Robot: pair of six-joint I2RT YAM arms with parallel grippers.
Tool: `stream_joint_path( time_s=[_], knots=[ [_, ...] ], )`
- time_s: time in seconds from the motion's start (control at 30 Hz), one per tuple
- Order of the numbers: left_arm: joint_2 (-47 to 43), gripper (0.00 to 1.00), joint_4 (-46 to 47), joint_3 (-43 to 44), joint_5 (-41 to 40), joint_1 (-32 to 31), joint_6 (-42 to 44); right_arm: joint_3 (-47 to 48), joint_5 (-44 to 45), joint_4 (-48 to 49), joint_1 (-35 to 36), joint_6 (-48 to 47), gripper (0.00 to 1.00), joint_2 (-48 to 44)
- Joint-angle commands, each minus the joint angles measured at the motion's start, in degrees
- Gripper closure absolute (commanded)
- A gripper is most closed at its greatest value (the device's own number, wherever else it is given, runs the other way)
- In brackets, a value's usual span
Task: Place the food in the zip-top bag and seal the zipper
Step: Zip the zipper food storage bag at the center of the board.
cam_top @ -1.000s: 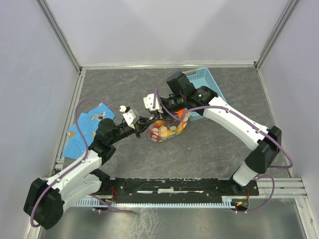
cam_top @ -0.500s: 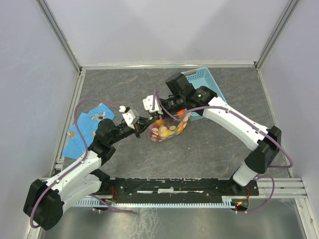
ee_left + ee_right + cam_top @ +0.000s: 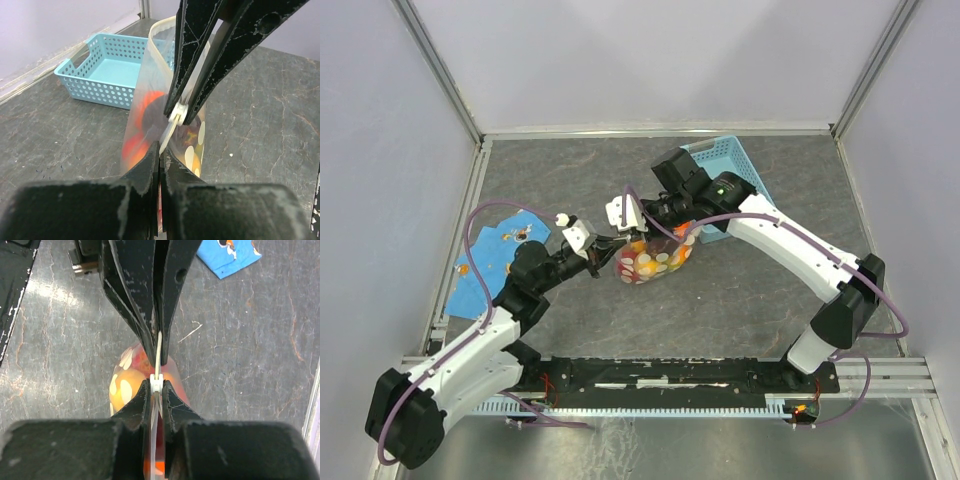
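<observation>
left gripper (image 3: 160,162) is clamped shut on the end of the zipper (image 3: 170,131), at the 9 o'clock side of the zip-top bag (image 3: 650,262), anchoring it. right gripper (image 3: 156,390) pinches the same strip just beside it, probably to run the seal. the food (image 3: 145,107) sits inside the bag, which is at 7 o'clock from the basket (image 3: 95,90).

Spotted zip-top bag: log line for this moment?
stage: sealing | left gripper: shut on whitish zipper strip | right gripper: shut on same strip | clear white-spotted plastic bag: held upright, glossy toy food inside

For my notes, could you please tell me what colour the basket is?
Light blue; the basket shows best in the left wrist view.
</observation>
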Motion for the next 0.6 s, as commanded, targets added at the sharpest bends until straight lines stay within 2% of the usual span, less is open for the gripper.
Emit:
stream_joint_path(
  time_s=[0.0,0.57],
  knots=[
    [-2.4,0.97,0.5,0.1,-4.6,0.9,-1.5,1.4,4.3,-3.0,-1.8,-0.3,0.98,-1.8],
    [-7.3,0.97,-6.8,0.8,-18.4,1.8,0.0,-3.2,12.4,-2.4,-5.1,4.5,0.98,-7.6]
  ],
)
